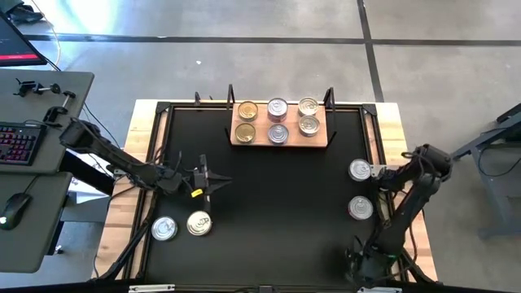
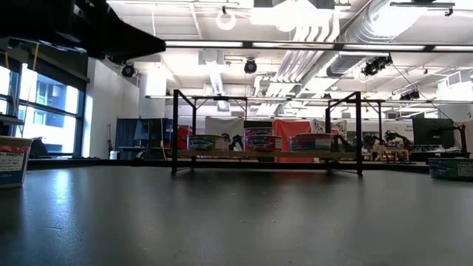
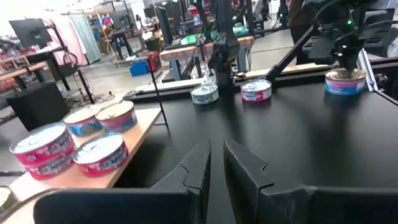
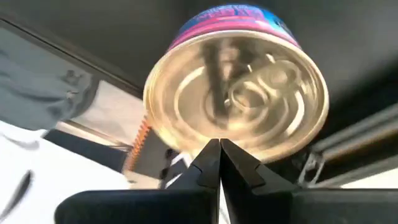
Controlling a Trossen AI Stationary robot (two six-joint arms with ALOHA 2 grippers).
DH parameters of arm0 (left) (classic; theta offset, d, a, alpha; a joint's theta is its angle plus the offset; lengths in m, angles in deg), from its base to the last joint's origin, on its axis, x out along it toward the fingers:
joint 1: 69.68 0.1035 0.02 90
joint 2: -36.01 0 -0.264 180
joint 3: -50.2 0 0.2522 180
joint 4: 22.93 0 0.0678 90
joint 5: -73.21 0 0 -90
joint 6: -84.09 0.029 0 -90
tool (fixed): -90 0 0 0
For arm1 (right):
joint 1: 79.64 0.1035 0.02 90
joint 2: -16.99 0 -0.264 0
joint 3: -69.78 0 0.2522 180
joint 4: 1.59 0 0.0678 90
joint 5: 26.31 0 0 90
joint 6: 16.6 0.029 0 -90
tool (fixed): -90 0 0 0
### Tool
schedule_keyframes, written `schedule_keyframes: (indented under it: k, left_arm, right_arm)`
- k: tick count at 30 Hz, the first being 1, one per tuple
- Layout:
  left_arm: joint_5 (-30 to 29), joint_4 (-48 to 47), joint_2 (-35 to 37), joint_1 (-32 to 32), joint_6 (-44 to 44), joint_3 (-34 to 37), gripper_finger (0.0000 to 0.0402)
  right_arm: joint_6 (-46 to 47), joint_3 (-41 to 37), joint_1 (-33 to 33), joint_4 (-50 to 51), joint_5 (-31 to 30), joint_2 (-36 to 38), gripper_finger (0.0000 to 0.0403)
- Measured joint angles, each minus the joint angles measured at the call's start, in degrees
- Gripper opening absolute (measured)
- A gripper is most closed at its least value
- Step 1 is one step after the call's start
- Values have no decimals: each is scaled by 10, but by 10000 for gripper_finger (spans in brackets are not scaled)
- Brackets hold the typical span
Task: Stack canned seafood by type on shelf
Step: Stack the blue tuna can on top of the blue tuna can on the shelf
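Twelve tins are counted. Seven stand on one shelf [image 1: 279, 140]: two gold-lidded [image 1: 246, 111], four silver-lidded [image 1: 278, 108], one beneath another. Four rest on the desk [image 1: 277, 212]: two near its left front [image 1: 165, 229], one silver and one gold, and two by its right edge [image 1: 360, 170]. One more is at the right gripper. Two arms are present, each with one hand.

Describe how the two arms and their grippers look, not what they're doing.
Both arms are dark, jointed and slender, with cables running along them. The left gripper ends in two black tapered fingers with angular, stepped inner edges, and has a small yellow mark near it. The right gripper has the same black pointed fingers.
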Motion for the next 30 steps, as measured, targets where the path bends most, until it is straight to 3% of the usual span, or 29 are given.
schedule_keyframes:
  k: [5, 7, 10, 14, 19, 24, 27, 30]
  left_arm:
    - [0, 14, -28, 0, -22, 0, 35]
    - [0, 32, -41, 0, -24, 0, 35]
    - [4, 56, -58, -1, -24, 0, 35]
    - [25, 91, -79, -3, -24, 0, 35]
    - [45, 130, -111, -7, -24, -3, 35]
    - [66, 128, -164, -3, -4, -38, 35]
    - [85, 97, -207, 12, 10, -85, 35]
    - [158, -10, -244, 44, 10, -149, 35]
  right_arm:
    - [-129, 3, -60, -1, -9, -32, 0]
    - [-187, 4, -96, -4, -38, -37, 0]
    - [-294, 4, -155, -20, -170, -36, 0]
    - [-508, 4, -218, -100, -357, -33, 0]
    - [-722, 17, -259, -153, -458, -17, 0]
    - [-769, 2, -276, -132, -565, -24, 3]
    - [-725, -4, -290, -70, -560, -23, 17]
    - [-671, -23, -303, -5, -531, -23, 35]
